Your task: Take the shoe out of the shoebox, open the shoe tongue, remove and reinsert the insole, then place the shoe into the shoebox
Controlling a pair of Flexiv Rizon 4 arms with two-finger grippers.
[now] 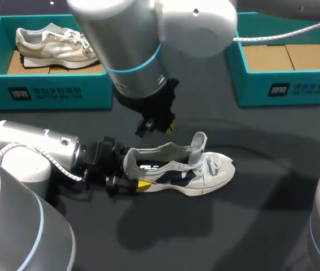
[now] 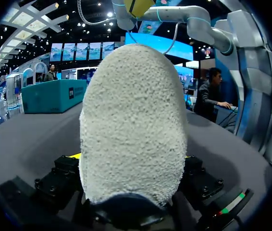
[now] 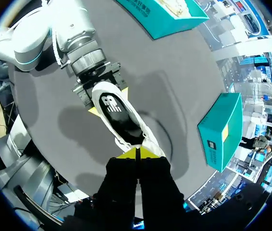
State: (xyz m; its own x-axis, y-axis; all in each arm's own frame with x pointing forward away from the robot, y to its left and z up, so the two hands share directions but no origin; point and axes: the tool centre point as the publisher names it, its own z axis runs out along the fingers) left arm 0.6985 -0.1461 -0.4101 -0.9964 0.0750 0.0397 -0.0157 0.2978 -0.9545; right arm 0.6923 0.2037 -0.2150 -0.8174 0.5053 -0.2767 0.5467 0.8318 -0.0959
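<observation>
Two hands are at one shoe, which lies on its sole on the dark bench, out of its box. The left hand is at the shoe's heel and squeezes it from both sides, so it is grasping the shoe. The right hand hangs well above the shoe's open top, near the heel end, not touching it. Its two yellow tips are pressed together with nothing between them. The tongue stands up, away from the opening, so I think that step is done. The dark insole lies flat inside the shoe, so taking it out looks like the step now.

To do it well, the right hand should open its tips a little, go straight down into the shoe at the heel end, and pinch only the insole's edge. Then it should lift slowly, up and back toward the heel. The left hand should hold tight so the shoe does not tip or slide. An empty blue box sits well beyond the shoe's toe end
</observation>
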